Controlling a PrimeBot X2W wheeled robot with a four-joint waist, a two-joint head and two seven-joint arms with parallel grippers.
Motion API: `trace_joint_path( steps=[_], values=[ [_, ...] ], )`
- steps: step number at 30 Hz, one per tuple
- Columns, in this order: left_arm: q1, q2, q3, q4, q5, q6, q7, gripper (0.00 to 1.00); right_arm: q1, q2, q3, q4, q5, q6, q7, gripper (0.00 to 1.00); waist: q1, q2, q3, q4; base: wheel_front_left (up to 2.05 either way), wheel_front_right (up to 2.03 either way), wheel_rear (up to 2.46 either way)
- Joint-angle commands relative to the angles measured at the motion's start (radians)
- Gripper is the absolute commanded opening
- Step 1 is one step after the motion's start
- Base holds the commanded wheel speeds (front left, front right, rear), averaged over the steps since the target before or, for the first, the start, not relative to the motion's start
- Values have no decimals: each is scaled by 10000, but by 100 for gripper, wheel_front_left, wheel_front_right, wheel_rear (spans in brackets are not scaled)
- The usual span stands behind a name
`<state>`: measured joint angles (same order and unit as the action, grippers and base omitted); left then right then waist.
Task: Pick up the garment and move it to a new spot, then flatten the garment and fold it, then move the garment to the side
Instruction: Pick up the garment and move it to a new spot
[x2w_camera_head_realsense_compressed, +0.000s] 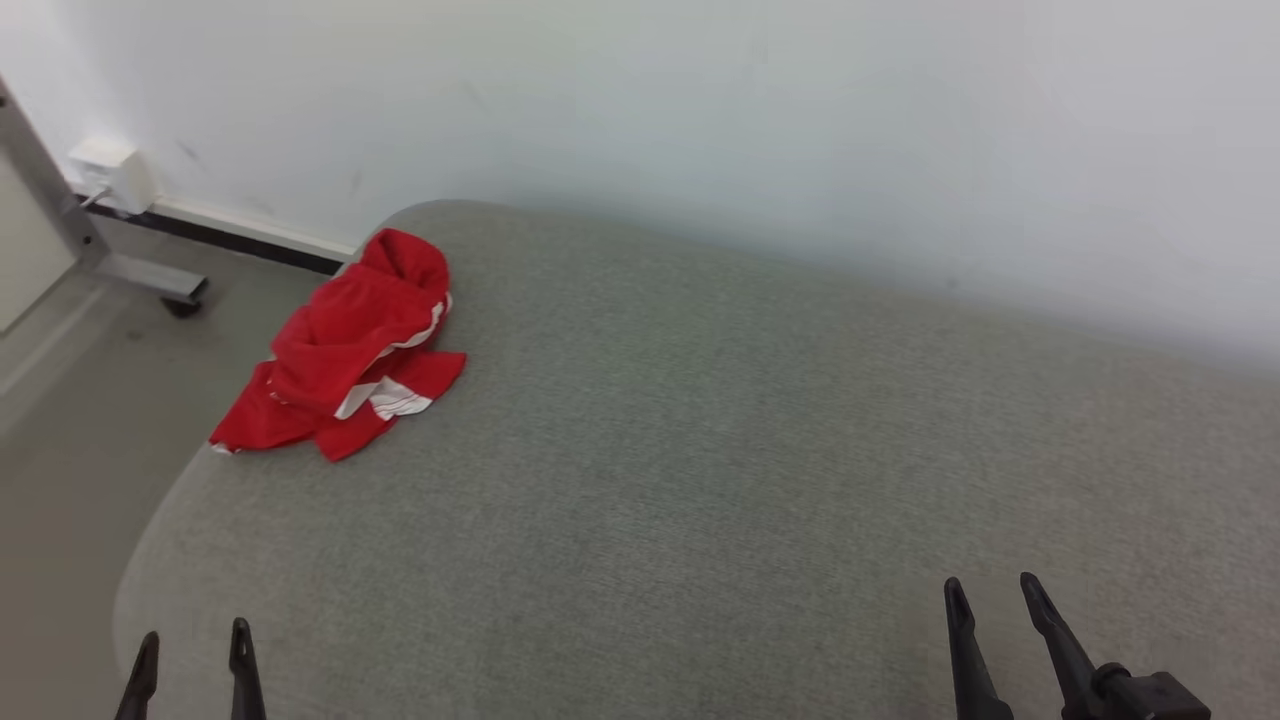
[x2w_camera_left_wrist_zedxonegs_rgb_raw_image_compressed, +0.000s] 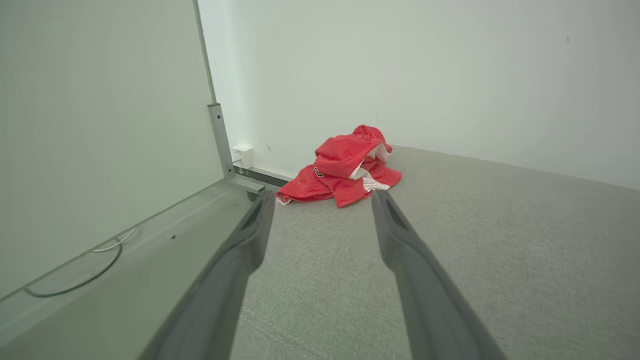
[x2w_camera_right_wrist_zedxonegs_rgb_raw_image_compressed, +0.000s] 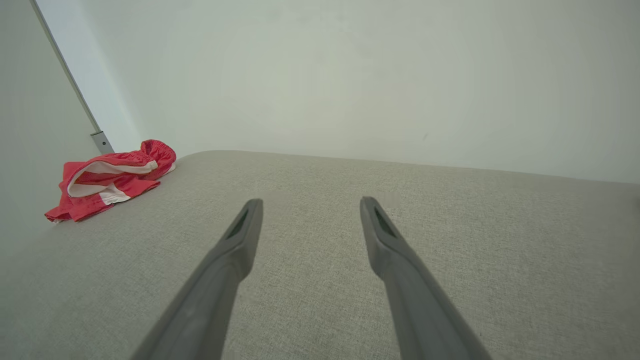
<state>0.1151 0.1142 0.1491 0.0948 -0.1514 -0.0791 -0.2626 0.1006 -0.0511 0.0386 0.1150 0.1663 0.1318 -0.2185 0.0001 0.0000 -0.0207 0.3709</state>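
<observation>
A crumpled red garment with white trim (x2w_camera_head_realsense_compressed: 345, 350) is lying at the far left corner of the grey fabric-covered surface (x2w_camera_head_realsense_compressed: 700, 450), its long axis running from near-left to far-right along the rounded edge. The left gripper (x2w_camera_head_realsense_compressed: 195, 632) is hovering at the near left edge, fingers spread wide and empty, with the garment lying straight ahead of it. The right gripper (x2w_camera_head_realsense_compressed: 991, 582), likewise wide and empty, is sitting well apart across the surface. The left arm is judged the nearer for the pick-up.
</observation>
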Motion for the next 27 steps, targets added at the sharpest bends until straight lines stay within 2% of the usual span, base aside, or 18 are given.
trace_joint_path(
  steps=[1, 7, 13, 20, 27],
  values=[
    [100, 48, 51, -11, 8, 14, -29, 100, -47, 11, 18, 4, -36, -29, 33, 100, -1, 0, -1, 365, 0, 0, 0],
    [188, 103, 189, -38, -70, 51, -29, 100, -81, 8, 120, 22, 18, -28, 36, 100, -1, 0, 18, 681, 0, 0, 0],
    [267, 109, 332, -79, -129, 83, -29, 100, -129, 8, 207, 95, 64, -29, 30, 100, -1, 0, 13, 716, 0, 0, 0],
    [102, 208, 418, -2, -164, 59, -29, 100, -172, 9, 227, 156, 76, -29, -13, 100, -1, 0, 79, 494, 0, 0, 0],
    [-1074, 595, 564, 280, -354, 46, -13, 100, -458, 5, 87, 27, -171, -29, 68, 100, -1, 0, 536, 6, 0, 0, 0]
  ],
)
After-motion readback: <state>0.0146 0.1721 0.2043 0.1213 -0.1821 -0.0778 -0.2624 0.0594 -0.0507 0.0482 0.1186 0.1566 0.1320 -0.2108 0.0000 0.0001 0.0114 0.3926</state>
